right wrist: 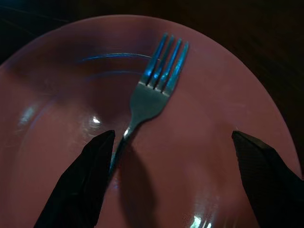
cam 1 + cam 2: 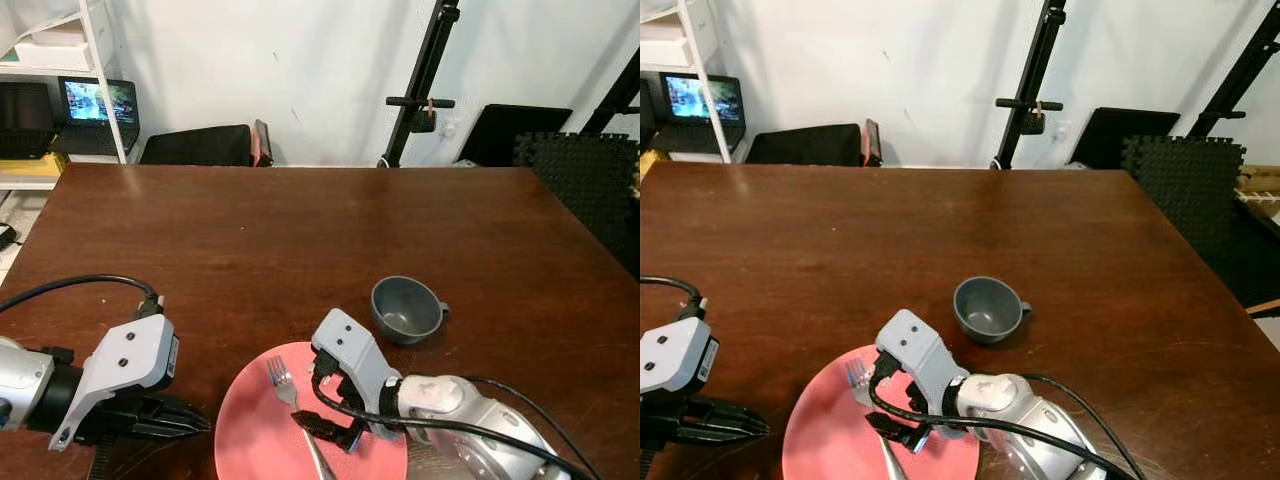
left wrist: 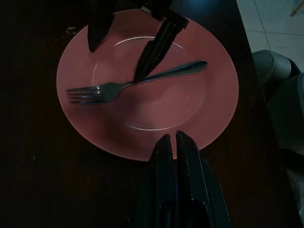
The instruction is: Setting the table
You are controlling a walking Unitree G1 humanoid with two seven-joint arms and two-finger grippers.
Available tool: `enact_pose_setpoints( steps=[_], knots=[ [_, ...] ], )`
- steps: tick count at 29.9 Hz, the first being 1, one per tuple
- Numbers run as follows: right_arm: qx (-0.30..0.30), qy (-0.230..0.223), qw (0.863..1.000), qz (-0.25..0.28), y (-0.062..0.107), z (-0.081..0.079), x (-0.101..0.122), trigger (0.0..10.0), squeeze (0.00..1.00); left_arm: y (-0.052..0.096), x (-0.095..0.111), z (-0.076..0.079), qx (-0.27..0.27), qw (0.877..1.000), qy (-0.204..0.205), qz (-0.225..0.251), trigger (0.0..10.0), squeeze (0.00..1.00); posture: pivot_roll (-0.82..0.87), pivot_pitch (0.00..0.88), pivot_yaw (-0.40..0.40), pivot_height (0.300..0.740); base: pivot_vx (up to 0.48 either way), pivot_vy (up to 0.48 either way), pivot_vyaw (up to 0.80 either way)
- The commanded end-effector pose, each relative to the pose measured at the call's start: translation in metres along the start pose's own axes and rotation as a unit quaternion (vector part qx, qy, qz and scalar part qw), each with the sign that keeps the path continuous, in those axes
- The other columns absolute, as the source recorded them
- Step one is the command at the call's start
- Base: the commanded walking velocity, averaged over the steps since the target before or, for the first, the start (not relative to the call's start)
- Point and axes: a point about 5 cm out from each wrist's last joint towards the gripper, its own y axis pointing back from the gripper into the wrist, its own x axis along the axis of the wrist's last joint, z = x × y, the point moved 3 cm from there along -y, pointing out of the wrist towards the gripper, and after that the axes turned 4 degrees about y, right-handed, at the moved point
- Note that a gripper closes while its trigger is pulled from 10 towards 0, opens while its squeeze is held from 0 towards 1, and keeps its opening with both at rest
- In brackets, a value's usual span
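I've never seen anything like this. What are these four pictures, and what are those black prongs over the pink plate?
A two-armed robot is setting a table. The two wide pictures come from cameras in its head, looking down. The two dark close-ups come from cameras on its wrists. Each arm ends in a tool with two black fingers. The right tool hangs open over a pink plate, its fingers astride a fork lying there; nothing is held. The left tool waits shut beside the plate. A grey cup stands just beyond.

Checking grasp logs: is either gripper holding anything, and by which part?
Nothing is held. The right gripper is open over the fork on the pink plate; the left gripper is shut and empty.
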Motion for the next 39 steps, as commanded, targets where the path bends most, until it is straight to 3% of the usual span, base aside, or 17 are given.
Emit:
enact_pose_setpoints(
  steps=[1,2,8,14,15,16,17,18,20,22,25,27,28,33,39],
  knots=[
    [0.0,-0.008,1.0,-0.017,-0.002,-0.002,-0.01,10.0,0.66,-0.004,0.002,0.004,-0.011,1.0,-0.004,0.003,10.0,0.0,0.04,0.161,-0.045,0.74,0.0,0.0,0.0],
    [0.0,-0.018,1.0,-0.02,-0.005,-0.002,-0.012,10.0,0.0,-0.005,0.002,0.003,-0.009,1.0,-0.004,0.005,10.0,0.0,0.04,0.16,-0.046,0.74,0.0,0.0,0.0],
    [0.018,-0.07,0.997,-0.015,-0.013,-0.011,-0.014,10.0,0.0,-0.007,0.004,0.002,0.0,1.0,-0.002,0.011,10.0,0.0,0.05,0.159,-0.051,0.74,0.0,0.0,0.0],
    [0.007,-0.072,0.997,-0.029,-0.019,-0.013,-0.023,10.0,0.0,-0.009,0.006,0.001,0.01,1.0,-0.002,0.02,10.0,0.0,0.05,0.157,-0.052,0.74,0.0,0.0,0.0],
    [0.006,-0.068,0.997,-0.031,-0.019,-0.013,-0.024,6.6,0.0,-0.009,0.007,0.001,0.011,1.0,-0.002,0.02,10.0,0.0,0.05,0.157,-0.052,0.74,0.0,0.0,0.0],
    [0.005,-0.066,0.997,-0.033,-0.019,-0.013,-0.024,6.6,0.0,-0.009,0.007,0.0,0.012,1.0,-0.002,0.02,10.0,0.0,0.05,0.157,-0.052,0.74,0.0,0.0,0.0],
    [0.001,-0.061,0.997,-0.037,-0.019,-0.012,-0.027,4.0,0.0,-0.008,0.007,0.0,0.013,1.0,-0.001,0.021,10.0,0.0,0.05,0.156,-0.052,0.74,0.0,0.0,0.0],
    [-0.002,-0.058,0.998,-0.04,-0.019,-0.012,-0.028,2.6,0.0,-0.008,0.007,0.0,0.014,1.0,-0.001,0.022,10.0,0.0,0.05,0.156,-0.052,0.74,0.0,0.0,0.0],
    [-0.015,-0.02,0.998,-0.052,-0.019,-0.009,-0.034,3.1,0.0,-0.009,0.008,0.0,0.016,1.0,0.0,0.025,10.0,0.0,0.05,0.156,-0.053,0.74,0.0,0.0,0.0],
    [-0.021,0.008,0.998,-0.062,-0.019,-0.01,-0.038,1.4,0.0,-0.009,0.009,0.0,0.017,0.999,0.001,0.029,10.0,0.0,0.04,0.159,-0.054,0.74,0.0,0.0,0.0],
    [-0.022,0.025,0.997,-0.073,-0.019,-0.012,-0.044,2.0,0.0,-0.01,0.01,0.0,0.017,0.999,0.002,0.031,10.0,0.0,0.04,0.16,-0.054,0.74,0.0,0.0,0.0],
    [-0.024,0.049,0.995,-0.083,-0.019,-0.013,-0.05,1.7,0.0,-0.011,0.01,-0.001,0.018,0.999,0.002,0.032,10.0,0.0,0.04,0.16,-0.054,0.74,0.0,0.0,0.0],
    [-0.021,0.048,0.995,-0.086,-0.019,-0.014,-0.053,0.0,0.0,-0.011,0.011,-0.001,0.019,0.999,0.002,0.034,10.0,0.0,0.04,0.164,-0.055,0.74,0.0,0.0,0.0],
    [-0.018,0.045,0.995,-0.085,-0.02,-0.015,-0.054,0.0,0.0,-0.011,0.012,-0.003,0.022,0.999,0.002,0.036,10.0,0.0,0.04,0.164,-0.056,0.74,0.0,0.0,0.0],
    [-0.015,-0.016,0.997,-0.077,-0.022,-0.013,-0.053,0.0,0.0,-0.011,0.011,-0.005,0.027,0.999,0.004,0.039,10.0,0.0,0.04,0.167,-0.054,0.74,0.0,0.0,0.0]
  ],
)
